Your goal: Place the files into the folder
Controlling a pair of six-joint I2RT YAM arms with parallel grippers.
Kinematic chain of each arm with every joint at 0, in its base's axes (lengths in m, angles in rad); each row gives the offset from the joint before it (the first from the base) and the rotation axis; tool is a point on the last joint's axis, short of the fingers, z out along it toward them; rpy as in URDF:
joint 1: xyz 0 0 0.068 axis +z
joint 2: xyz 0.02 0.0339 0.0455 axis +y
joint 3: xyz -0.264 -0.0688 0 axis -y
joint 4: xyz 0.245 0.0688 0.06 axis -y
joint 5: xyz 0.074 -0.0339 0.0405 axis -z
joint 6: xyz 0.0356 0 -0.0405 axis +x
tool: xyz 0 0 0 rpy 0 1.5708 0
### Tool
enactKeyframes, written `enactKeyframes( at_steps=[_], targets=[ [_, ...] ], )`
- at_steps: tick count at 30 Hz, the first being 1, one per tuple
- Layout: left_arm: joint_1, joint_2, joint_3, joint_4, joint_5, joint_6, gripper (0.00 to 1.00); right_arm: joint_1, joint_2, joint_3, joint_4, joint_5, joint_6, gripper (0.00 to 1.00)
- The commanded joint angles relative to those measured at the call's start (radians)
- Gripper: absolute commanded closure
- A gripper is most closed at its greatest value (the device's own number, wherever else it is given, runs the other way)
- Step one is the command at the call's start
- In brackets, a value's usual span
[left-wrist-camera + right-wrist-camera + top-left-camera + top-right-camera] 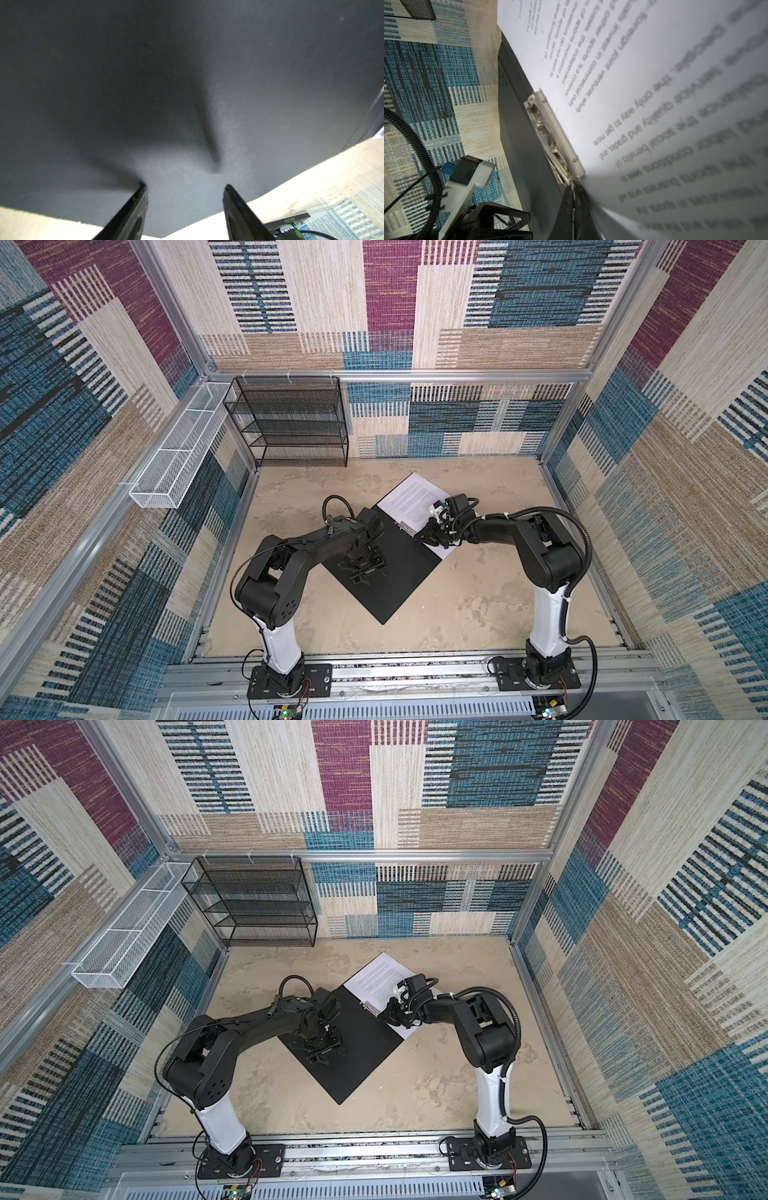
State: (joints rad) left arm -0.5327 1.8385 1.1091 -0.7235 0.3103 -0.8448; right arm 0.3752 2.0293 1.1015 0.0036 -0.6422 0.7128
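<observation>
While the folder [399, 580] lies open in both top views, black inside up, the files [411, 497] rest as 1 stack on the leaf beyond the right gripper [419, 534]. Its jaws are together at the spine clip [405, 528]. The left gripper [362, 576] stands on the other leaf, jaws apart.

From the left wrist, bare black folder [187, 83] lies under and ahead of the 2 parted fingers [135, 212], nothing between them.

From the right wrist, the closed tips meet the spine clip [550, 141] at its end, files [654, 83] beside them. Judged so, the files are placed; whether the clip holds them I cannot tell, and closing is left.
</observation>
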Motion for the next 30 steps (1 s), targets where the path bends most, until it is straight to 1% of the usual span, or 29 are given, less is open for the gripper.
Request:
enactKeyframes(
  at_steps=[1,7,13,20,23,30],
  targets=[
    [-0.01,0.284,-0.046,-0.07,-0.188,0.009,0.37,0.009,0.019,-0.014,-0.163,0.199,-0.004,1.0],
    [-0.013,0.292,-0.049,-0.056,-0.178,0.012,0.38,0.009,0.019,-0.016,-0.142,0.085,-0.009,1.0],
    [-0.015,0.292,-0.051,-0.05,-0.174,0.013,0.38,0.008,0.01,0.001,-0.169,0.007,-0.025,0.99],
    [-0.015,0.296,-0.053,-0.042,-0.169,0.01,0.38,0.01,0.009,-0.001,-0.173,-0.023,-0.034,0.99],
    [-0.015,0.292,-0.055,-0.041,-0.169,0.01,0.38,0.01,0.013,-0.005,-0.156,-0.061,-0.026,0.99],
    [-0.016,0.301,-0.049,-0.042,-0.168,0.014,0.38,0.008,0.008,0.008,-0.149,-0.106,-0.03,0.95]
  ],
)
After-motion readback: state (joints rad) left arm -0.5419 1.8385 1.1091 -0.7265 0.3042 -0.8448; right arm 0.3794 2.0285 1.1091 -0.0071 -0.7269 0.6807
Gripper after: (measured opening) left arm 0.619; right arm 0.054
